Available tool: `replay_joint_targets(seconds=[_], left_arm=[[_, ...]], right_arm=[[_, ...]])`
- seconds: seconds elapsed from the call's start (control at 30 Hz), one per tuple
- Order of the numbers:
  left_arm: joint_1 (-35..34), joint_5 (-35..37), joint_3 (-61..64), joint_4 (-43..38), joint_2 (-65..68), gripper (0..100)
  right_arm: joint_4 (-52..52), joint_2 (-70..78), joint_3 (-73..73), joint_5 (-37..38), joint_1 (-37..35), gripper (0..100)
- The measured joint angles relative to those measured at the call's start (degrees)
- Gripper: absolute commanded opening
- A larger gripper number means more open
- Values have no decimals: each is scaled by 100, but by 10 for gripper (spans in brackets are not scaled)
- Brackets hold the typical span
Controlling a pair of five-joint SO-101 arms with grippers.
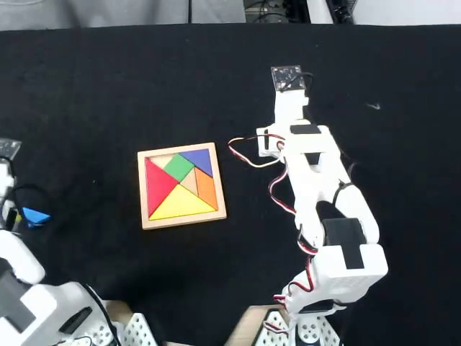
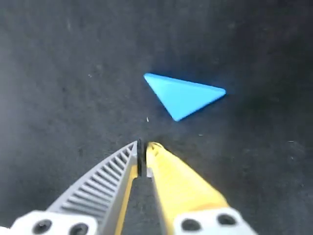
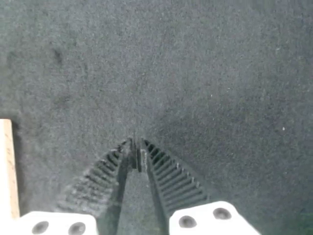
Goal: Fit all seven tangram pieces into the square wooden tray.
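The square wooden tray (image 1: 143, 189) lies mid-table and holds red, yellow, green, dark blue and orange pieces, with bare wood showing at one corner. A light blue triangle (image 1: 34, 215) rests on the black cloth at the far left. In the left wrist view that blue triangle (image 2: 185, 96) lies just beyond my left gripper (image 2: 142, 147), whose fingers are shut on nothing. My right gripper (image 3: 135, 147) is shut and empty over bare cloth, right of the tray, whose edge (image 3: 7, 166) shows beside it.
Black cloth (image 1: 101, 86) covers the whole table. The right arm (image 1: 317, 194) stretches from the front edge toward the back, right of the tray. The left arm's base (image 1: 29, 303) sits at the front left corner.
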Motion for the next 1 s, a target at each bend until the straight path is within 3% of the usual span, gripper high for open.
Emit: replay_joint_targets(seconds=[0.27,0.83,1.0], left_arm=[[79,686,53,-809,967,30],[2365,1916,273,-668,712,30],[2602,2084,255,-738,580,62]], right_arm=[[0,0,0,0,0,11],[0,0,0,0,0,11],[0,0,0,0,0,11]])
